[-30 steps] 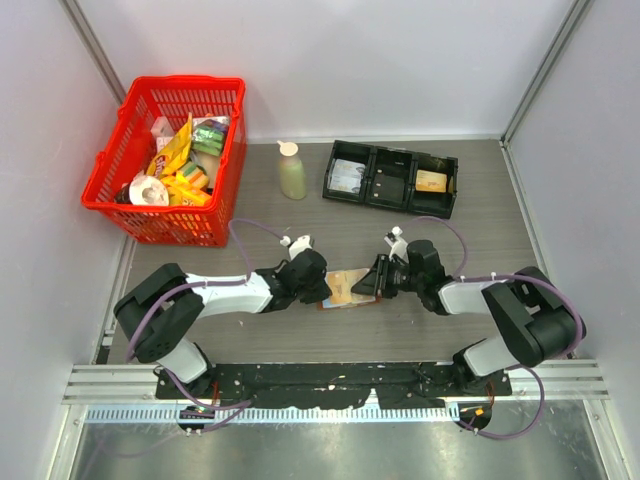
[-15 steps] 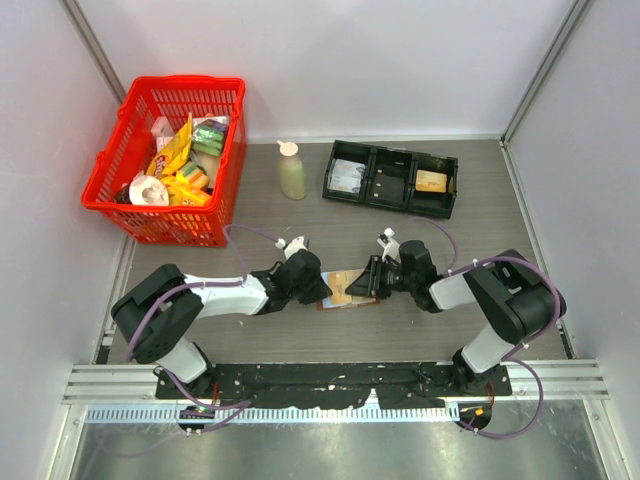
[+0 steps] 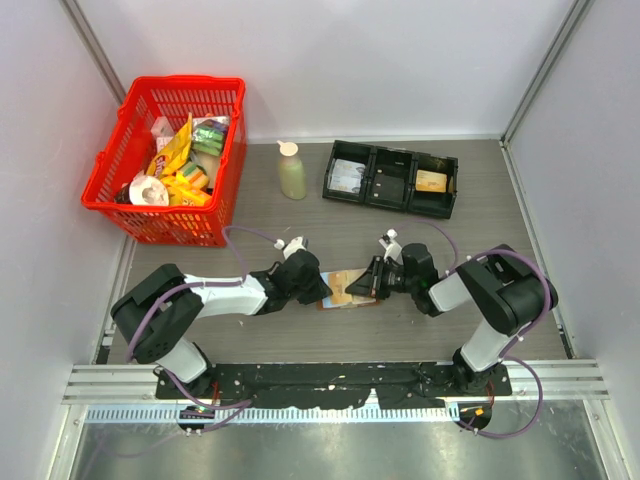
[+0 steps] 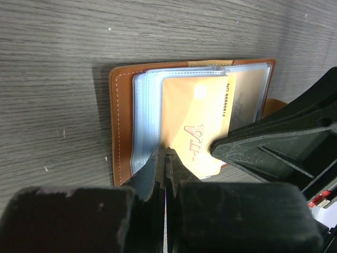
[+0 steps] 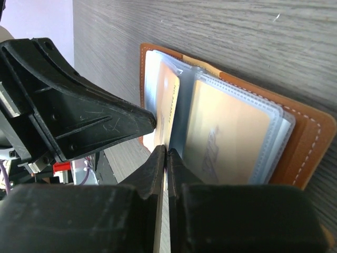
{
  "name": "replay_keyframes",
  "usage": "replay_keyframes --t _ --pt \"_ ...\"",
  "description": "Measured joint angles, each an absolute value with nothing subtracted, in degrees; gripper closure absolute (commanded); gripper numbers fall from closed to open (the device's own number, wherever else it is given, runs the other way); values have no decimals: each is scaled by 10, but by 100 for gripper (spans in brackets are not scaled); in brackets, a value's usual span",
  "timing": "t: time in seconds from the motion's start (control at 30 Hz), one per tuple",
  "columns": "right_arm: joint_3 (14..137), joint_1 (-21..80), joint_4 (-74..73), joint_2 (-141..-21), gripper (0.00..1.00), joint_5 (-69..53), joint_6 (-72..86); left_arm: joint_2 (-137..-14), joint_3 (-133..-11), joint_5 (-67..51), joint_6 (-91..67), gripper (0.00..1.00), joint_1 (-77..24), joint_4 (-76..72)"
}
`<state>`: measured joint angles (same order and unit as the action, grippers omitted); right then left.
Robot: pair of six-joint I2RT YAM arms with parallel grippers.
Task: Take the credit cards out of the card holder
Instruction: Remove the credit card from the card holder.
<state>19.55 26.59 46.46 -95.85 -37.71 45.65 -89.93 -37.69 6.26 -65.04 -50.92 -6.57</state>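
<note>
Wallet (image 4: 122, 126): open mid-bench (image 3: 250, 215), tray (image 3: 390, 180) well apart.
Left fingers (image 4: 150, 174): together, touching card (image 4: 197, 121) corner.
Right fingers (image 5: 152, 174): clamped on card edge.

Pair bulky black joints (image 3: 160, 290) with white links (image 3: 225, 293), trail looping purple cables (image 3: 247, 229), end in scuffed black wedge-shaped fingers (image 4: 274, 145).

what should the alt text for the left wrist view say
An open brown leather bifold card holder lies on a grey wood-grain table, an orange-yellow card marked VIP showing among its clear sleeves. The left gripper, jaws shut, meets the card's lower edge; the right gripper touches its side.
</note>
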Motion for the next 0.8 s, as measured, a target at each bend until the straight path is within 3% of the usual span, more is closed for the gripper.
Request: replay_keyframes --t 0.17,0.47,0.63,0.8 --pt "181 248 477 -952 99 -397 460 -899 -371 57 -657 100 -506 -77" --pt "168 213 474 -942 99 -425 456 -899 -368 49 -658 100 -503 -81" --pt "170 211 456 -941 99 -432 447 -888 -359 40 -651 89 -502 -83" --pt "174 209 453 -944 99 -438 444 -881 -355 20 -638 88 -502 -84"
